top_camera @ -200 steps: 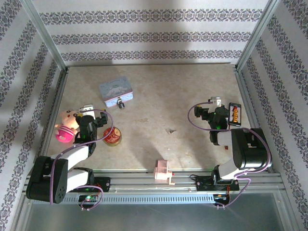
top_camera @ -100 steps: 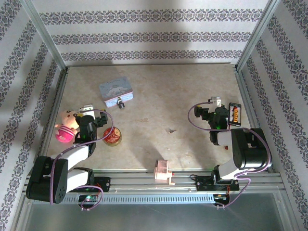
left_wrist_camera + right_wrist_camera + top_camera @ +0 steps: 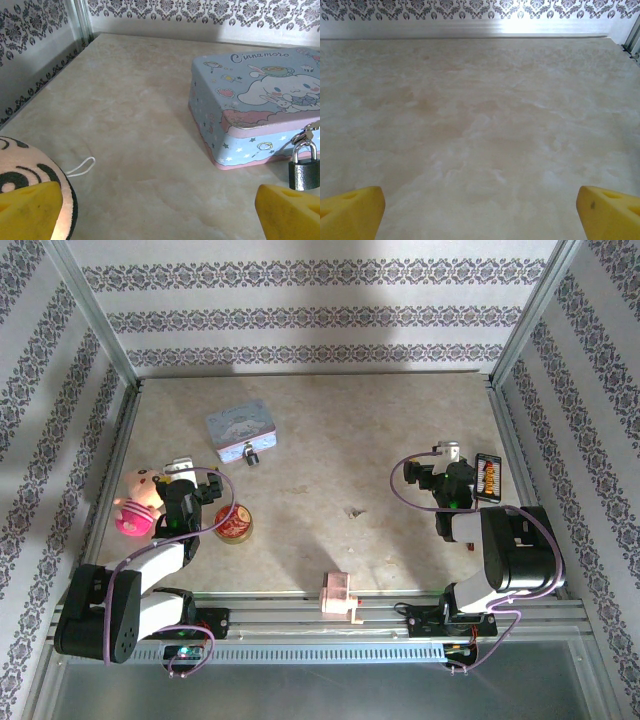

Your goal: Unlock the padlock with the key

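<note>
Dark padlock (image 3: 303, 172), silver shackle (image 3: 303, 146), touches blue tin (image 3: 240, 107); left gripper (image 3: 160, 215), right gripper (image 3: 480, 215) released.

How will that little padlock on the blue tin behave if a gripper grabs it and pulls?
The padlock looks like solid metal, so it is probably stiff and heavy for its size, and its smooth body may slip in a grip. Its shackle seems hooked through the latch of the blue tin, so pulling would likely drag the tin along rather than free the lock.
</note>
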Available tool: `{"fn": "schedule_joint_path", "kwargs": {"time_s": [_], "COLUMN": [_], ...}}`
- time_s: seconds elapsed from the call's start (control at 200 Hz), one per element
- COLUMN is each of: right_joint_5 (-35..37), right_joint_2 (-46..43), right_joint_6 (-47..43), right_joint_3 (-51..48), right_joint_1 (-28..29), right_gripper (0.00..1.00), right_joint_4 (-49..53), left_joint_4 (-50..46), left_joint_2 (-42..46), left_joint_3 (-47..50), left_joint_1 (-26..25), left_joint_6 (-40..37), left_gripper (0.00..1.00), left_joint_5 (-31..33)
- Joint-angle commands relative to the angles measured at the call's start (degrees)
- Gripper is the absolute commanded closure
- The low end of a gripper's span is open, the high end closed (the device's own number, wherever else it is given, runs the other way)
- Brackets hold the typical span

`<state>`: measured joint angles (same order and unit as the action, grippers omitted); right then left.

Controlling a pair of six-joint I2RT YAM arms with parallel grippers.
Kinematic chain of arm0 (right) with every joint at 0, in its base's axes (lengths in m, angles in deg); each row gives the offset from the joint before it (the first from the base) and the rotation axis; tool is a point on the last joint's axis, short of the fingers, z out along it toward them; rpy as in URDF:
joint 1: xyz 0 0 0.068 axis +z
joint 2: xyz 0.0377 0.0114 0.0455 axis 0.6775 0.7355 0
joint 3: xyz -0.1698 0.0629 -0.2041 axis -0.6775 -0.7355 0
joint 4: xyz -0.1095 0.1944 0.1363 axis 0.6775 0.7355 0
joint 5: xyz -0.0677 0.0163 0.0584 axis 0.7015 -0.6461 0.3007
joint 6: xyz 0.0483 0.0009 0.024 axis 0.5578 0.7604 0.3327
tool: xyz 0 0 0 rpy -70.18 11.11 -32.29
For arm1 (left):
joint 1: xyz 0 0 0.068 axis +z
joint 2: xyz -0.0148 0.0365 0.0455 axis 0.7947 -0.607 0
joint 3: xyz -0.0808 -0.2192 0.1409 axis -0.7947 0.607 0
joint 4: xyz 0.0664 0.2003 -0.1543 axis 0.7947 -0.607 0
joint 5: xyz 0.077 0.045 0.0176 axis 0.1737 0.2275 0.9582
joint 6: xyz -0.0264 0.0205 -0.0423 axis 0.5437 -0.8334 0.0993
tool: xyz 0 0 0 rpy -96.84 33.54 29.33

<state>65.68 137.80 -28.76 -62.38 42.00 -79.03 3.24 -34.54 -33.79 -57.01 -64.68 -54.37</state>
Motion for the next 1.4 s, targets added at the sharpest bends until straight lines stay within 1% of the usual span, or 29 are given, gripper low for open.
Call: {"fn": "schedule_joint_path", "kwargs": {"time_s": [0.0, 0.155, 0.265, 0.365, 0.43, 0.55, 0.675, 0.76, 0.905, 0.99, 1.049, 1.079, 1.154, 1.234, 1.309, 1.394], "right_joint_5": [0.8, 5.5, 10.4, 14.8, 16.8, 18.4, 19.8, 20.8, 23.9, 25.1, 26.8, 27.9, 31.3, 34.2, 35.0, 33.4], "right_joint_2": [-0.3, -5.8, -11.7, -17.0, -20.4, -26.9, -33.8, -37.8, -42.6, -43.3, -42.5, -41.9, -39.3, -35.6, -32.0, -27.5], "right_joint_6": [0.8, 1.1, 1.4, 5.4, 9.0, 12.2, 15.1, 15.9, 18.5, 20.9, 22.9, 23.9, 26.6, 29.9, 32.1, 33.1], "right_joint_3": [1.4, 1.1, 1.6, 3.0, 4.5, 6.6, 6.5, 7.3, 10.2, 12.2, 13.4, 13.9, 15.3, 17.4, 19.4, 21.7], "right_joint_1": [-0.1, 0.7, 2.4, 3.4, 3.8, 4.9, 6.4, 8.5, 14.2, 18.7, 22.9, 25.2, 31.7, 37.9, 42.5, 45.8], "right_gripper": [0.02, 0.02, 0.02, 0.02, 0.02, 0.02, 0.02, 0.02, 0.02, 0.02, 0.02, 0.02, 0.02, 0.02, 0.04, 0.08], "right_joint_4": [-0.4, 3.7, 10.0, 19.6, 27.6, 41.2, 51.3, 58.5, 70.8, 76.9, 80.2, 81.4, 84.1, 86.8, 88.0, 88.4], "left_joint_4": [-0.5, -1.2, -3.9, -6.0, -9.4, -13.6, -18.5, -21.7, -25.6, -28.8, -31.0, -31.8, -33.2, -34.1, -34.1, -34.1], "left_joint_2": [2.1, 2.6, 3.1, 4.7, 6.2, 9.5, 12.2, 13.4, 16.4, 18.2, 19.0, 19.3, 19.4, 19.2, 19.2, 19.0], "left_joint_3": [-0.8, -1.2, -2.1, -2.8, -3.7, -4.9, -6.8, -8.0, -9.0, -10.0, -10.8, -11.1, -11.7, -12.2, -11.8, -11.4], "left_joint_1": [0.6, 0.7, 0.6, 0.6, 0.6, 0.6, 0.6, 0.5, 0.0, -1.8, -4.5, -6.7, -12.4, -17.4, -19.8, -21.1], "left_joint_6": [-0.3, 0.1, 1.1, 1.1, 1.9, 2.3, 2.7, 3.5, 6.2, 9.3, 10.7, 11.0, 11.9, 13.8, 17.5, 21.2], "left_gripper": [0.01, 0.01, 0.01, 0.01, 0.01, 0.01, 0.01, 0.01, 0.01, 0.01, 0.01, 0.01, 0.01, 0.01, 0.01, 0.01], "left_joint_5": [0.7, -0.2, -0.8, -1.5, -1.1, -1.8, -2.6, -4.7, -9.5, -10.8, -10.8, -10.2, -6.9, -5.1, -5.2, -6.0]}}
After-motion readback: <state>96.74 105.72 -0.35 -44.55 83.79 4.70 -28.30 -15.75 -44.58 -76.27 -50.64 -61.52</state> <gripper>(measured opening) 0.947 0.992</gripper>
